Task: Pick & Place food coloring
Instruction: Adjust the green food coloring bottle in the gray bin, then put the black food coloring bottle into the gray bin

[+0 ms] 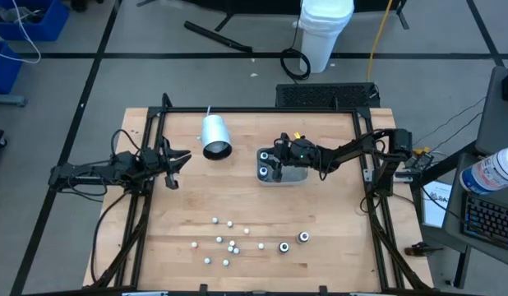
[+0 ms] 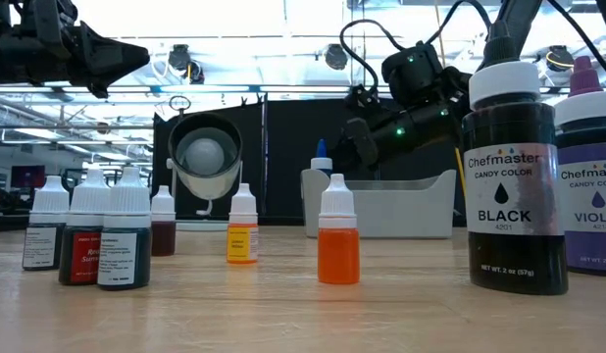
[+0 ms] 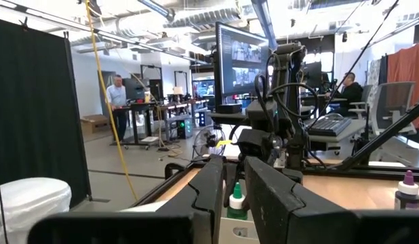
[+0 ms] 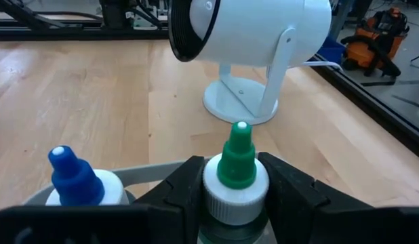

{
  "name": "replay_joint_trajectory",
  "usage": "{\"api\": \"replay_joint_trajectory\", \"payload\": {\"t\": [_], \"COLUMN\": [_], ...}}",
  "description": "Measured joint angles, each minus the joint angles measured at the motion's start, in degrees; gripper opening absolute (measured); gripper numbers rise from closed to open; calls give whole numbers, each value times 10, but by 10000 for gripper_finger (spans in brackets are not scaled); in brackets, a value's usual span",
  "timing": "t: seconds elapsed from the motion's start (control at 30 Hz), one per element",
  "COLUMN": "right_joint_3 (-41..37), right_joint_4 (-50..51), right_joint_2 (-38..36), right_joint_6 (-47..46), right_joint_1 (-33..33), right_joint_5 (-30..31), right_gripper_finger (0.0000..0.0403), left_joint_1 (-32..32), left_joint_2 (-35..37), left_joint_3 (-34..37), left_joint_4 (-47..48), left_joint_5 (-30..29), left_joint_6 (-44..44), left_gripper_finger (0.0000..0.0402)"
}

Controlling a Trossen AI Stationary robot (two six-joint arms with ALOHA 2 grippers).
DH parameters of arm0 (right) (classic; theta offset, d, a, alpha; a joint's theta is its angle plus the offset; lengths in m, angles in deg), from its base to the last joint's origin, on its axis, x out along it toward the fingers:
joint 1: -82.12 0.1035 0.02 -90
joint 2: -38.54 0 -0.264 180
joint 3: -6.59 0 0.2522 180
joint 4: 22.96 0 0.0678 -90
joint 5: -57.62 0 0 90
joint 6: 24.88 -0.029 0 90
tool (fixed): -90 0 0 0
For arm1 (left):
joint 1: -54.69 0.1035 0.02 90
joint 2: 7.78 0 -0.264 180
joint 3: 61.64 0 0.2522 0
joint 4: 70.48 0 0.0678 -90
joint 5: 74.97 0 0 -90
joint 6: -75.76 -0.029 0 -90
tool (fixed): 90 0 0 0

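Right gripper (image 4: 233, 196): black fingers (image 4: 179, 186) either side of a green-tipped bottle (image 4: 236, 169) with white cap. Beside them, a blue-tipped bottle (image 4: 70, 179), also white-capped. Beyond the fingers: white lamp (image 4: 250, 41) with black rim. Tabletop (image 4: 81, 102): light wood grain. Left gripper (image 3: 233, 196): black fingers.

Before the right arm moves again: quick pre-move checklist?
1. Right gripper on green-tipped bottle: ok, fingers against both sides of its cap.
2. Bottle upright: ok.
3. Over the tray: ok.
4. Blue-tipped bottle clear of the fingers: ok, beside, not touching.
5. Bottle bottom resting in tray: cannot tell, hidden.
6. Left gripper out of the way: ok, waits at table's left, holding nothing.
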Motion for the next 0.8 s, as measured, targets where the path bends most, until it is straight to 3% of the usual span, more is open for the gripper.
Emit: {"api": "replay_joint_trajectory", "payload": {"t": [0.47,0.8], "right_joint_3": [0,0], "right_joint_4": [0,-50], "right_joint_2": [0,0], "right_joint_6": [-6,-17], "right_joint_1": [4,4], "right_joint_5": [-1,-2], "right_gripper_finger": [145,184], "left_joint_1": [0,0], "left_joint_2": [0,0], "left_joint_3": [0,0], "left_joint_4": [0,0], "left_joint_5": [0,0], "left_joint_6": [-3,-3], "left_gripper_finger": [72,72]}}
